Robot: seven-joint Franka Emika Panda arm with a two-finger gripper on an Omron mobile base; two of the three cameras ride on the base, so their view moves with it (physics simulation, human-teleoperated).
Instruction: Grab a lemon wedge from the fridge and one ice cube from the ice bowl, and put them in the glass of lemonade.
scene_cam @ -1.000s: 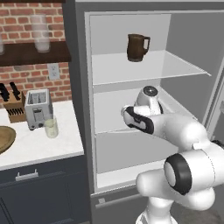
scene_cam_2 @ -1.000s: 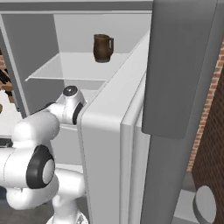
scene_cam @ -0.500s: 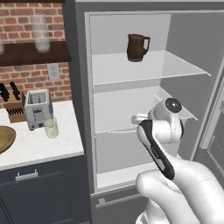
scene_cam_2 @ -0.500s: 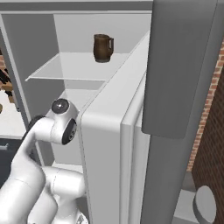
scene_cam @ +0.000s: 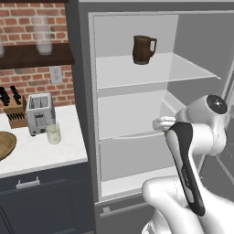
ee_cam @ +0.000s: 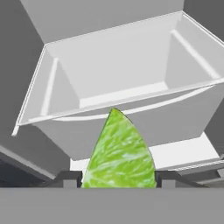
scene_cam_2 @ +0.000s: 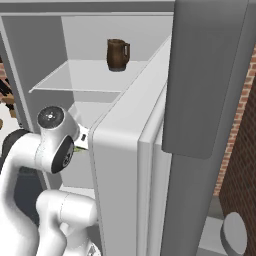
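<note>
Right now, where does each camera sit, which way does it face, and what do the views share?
Left base view: behind the arm's left, facing the open matte grey fridge and counter; white arm at lower right.
Right base view: behind its right, looking past the fridge door; arm at lower left.
Hand view: on the hand, looking along the claw at the yellow-green lemon wedge it grips.
Both base views share the dark brown mug.
</note>
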